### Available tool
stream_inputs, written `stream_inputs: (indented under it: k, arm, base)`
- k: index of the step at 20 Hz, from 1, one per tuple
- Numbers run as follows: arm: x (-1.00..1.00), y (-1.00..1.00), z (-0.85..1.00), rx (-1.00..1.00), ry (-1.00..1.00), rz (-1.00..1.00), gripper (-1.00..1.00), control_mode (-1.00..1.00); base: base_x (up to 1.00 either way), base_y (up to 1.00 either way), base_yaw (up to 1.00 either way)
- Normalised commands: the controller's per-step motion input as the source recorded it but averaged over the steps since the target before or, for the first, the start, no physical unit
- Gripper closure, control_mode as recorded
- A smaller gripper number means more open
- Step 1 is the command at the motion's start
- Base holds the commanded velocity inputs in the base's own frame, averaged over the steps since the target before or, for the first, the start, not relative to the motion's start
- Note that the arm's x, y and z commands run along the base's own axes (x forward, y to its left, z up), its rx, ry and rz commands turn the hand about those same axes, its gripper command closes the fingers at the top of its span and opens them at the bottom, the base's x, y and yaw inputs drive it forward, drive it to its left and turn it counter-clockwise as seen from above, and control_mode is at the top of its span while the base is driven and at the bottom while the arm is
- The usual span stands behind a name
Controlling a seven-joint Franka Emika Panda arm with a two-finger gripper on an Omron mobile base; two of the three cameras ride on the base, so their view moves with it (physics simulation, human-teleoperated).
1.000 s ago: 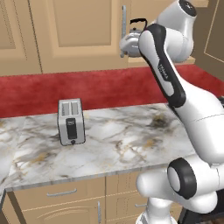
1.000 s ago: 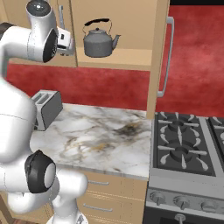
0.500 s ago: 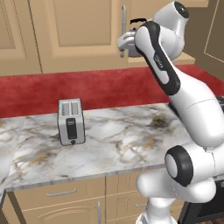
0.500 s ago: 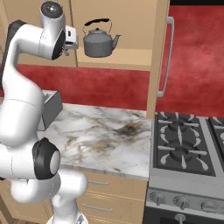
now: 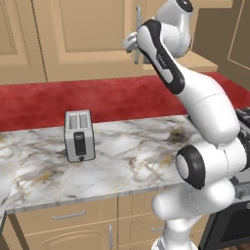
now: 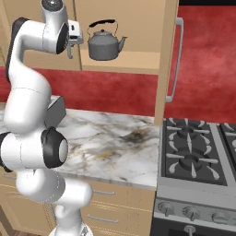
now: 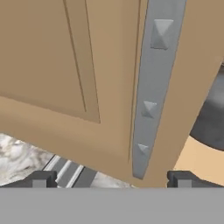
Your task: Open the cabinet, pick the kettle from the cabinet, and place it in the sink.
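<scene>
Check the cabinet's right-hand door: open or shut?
Open. The right door of the cabinet stands swung out edge-on, and the kettle sits exposed on the shelf behind.

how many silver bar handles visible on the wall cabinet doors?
2. One handle is on the open right door, beside the stove; the other handle is on the closed left door, just ahead of the end effector. More doors further left may carry others.

Even, bright rendered light, soft shadows, no glare or blur, crisp to every edge.
</scene>
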Motion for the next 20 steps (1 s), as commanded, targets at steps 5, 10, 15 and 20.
stream_inputs:
  k: [5,10,15,20]
  arm:
    - [0.43,0.01,0.09,-0.03,0.0,0.0,-1.0,-1.0]
    - [0.37,0.0,0.05,-0.04,0.0,-0.04,-1.0,-1.0]
    - [0.33,0.0,0.04,-0.05,0.0,-0.06,-1.0,-1.0]
    - [0.36,0.0,0.01,-0.03,-0.03,-0.08,-1.0,-1.0]
  base:
    - [0.0,0.0,0.0]
    - [0.0,0.0,0.0]
    - [0.0,0.0,0.0]
    - [0.0,0.0,0.0]
